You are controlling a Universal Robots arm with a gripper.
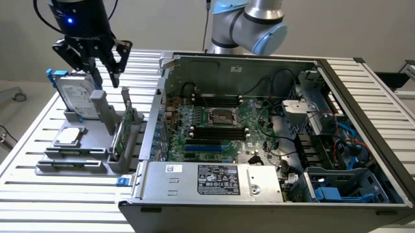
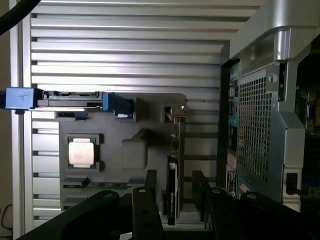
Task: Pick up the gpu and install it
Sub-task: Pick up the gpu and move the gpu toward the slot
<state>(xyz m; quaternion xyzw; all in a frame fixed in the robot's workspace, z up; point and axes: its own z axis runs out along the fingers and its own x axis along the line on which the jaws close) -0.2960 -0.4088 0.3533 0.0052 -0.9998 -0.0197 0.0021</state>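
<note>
gripper [image 2: 172,197] jaws apart | gpu [image 2: 173,160] edge-on between them | in grey holder [image 2: 135,152]

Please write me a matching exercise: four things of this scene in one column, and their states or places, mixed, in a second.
1. thin black-and-green gpu card
2. silver hard drive in blue bracket
3. small square silver CPU chip
4. black gripper

a. lies flat in the grey holder
b. open, holding nothing
c. stands on edge, nearest the open computer case
d. stands upright, label showing

Pairs: 1-c, 2-d, 3-a, 4-b
</note>
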